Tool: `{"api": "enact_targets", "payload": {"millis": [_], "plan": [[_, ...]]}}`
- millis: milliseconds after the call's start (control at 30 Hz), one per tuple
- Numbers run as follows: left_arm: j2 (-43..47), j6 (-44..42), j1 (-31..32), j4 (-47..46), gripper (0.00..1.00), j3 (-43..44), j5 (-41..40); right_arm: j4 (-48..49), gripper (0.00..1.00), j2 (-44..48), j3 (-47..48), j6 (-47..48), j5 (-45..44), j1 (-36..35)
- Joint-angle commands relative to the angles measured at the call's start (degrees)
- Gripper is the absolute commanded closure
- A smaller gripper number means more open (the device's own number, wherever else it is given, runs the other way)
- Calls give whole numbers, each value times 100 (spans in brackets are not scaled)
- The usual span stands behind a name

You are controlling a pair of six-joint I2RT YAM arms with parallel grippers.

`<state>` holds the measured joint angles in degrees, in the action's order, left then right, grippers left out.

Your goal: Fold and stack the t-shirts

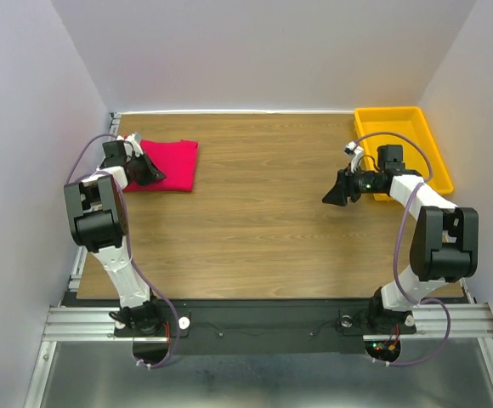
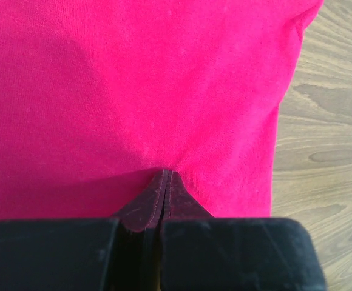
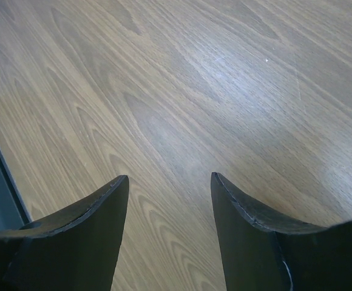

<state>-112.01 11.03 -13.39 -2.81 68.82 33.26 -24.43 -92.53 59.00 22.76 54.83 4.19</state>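
A crimson-pink t-shirt [image 1: 172, 164], folded into a small rectangle, lies at the far left of the wooden table. My left gripper [image 1: 151, 172] sits on its near-left part. In the left wrist view the t-shirt [image 2: 164, 79] fills most of the frame and my left gripper [image 2: 165, 173] is shut, its tips pressed together into the cloth, pinching a small pucker. My right gripper [image 1: 328, 198] hovers over bare wood at the right, far from the shirt. In its wrist view my right gripper [image 3: 170, 179] stands open with nothing between the fingers.
A yellow plastic tray [image 1: 399, 111] stands at the back right corner, just behind the right arm. Bare table [image 1: 263, 212] stretches between the two arms. White walls close in the table on three sides.
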Motion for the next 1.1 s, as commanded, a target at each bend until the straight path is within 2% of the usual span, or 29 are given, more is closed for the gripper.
{"api": "enact_targets", "payload": {"millis": [0, 133, 200, 233, 367, 400, 433, 500, 533, 600, 633, 700, 767, 800, 867, 933, 967, 1067], "plan": [[143, -66, -32, -176, 96, -62, 164, -54, 38, 7, 208, 123, 37, 47], [643, -13, -41, -316, 77, 123, 32, -71, 38, 7, 208, 123, 54, 56], [1153, 101, -32, -465, 69, 132, -47, -80, 38, 16, 217, 141, 37, 47], [1511, 128, -41, -614, 62, 106, -65, -80, 37, 25, 217, 149, 19, 47], [2550, 111, -24, -984, 55, -183, -274, -98, 37, 103, 191, 220, -77, 56], [2831, 75, -6, -1107, 54, -341, -398, -98, 37, 182, 182, 254, -104, 47], [3425, -55, 38, -1412, 49, -725, -625, -98, 37, 252, 173, 307, -182, 47], [4017, -136, 47, -1678, 44, -1149, -828, -98, 37, 384, 147, 343, -305, 56], [4559, -188, 47, -1871, 37, -1569, -908, -98, 37, 559, 147, 351, -428, 47], [5063, -215, 47, -1951, 29, -1932, -1110, -98, 36, 779, 138, 360, -787, 47], [5283, -215, 38, -1986, 15, -2264, -1128, -98, 35, 1007, 129, 360, -929, 47], [5907, -75, 38, -2118, 1, -2809, -1224, -89, 31, 1298, 85, 299, -1525, 47], [6383, 223, 29, -2154, 1, -3110, -1295, -80, 24, 1718, 50, 238, -2104, 56], [6506, 224, 38, -2154, 1, -3224, -1147, -45, 10, 1851, 24, 202, -2317, 56], [6779, 242, 38, -2154, 1, -3471, -631, 69, 0, 2194, -47, -278, -3000, 74], [6893, 268, 47, -2057, 2, -3620, -312, 192, 0, 2371, -73, -675, -3406, 100], [6990, 268, 47, -2005, 2, -3656, -154, 245, 0, 2519, -108, -1251, -3965, 117], [7157, 163, 134, -1776, 2, -3832, -161, 481, 0, 2731, -257, -2072, -4707, 135]]}}
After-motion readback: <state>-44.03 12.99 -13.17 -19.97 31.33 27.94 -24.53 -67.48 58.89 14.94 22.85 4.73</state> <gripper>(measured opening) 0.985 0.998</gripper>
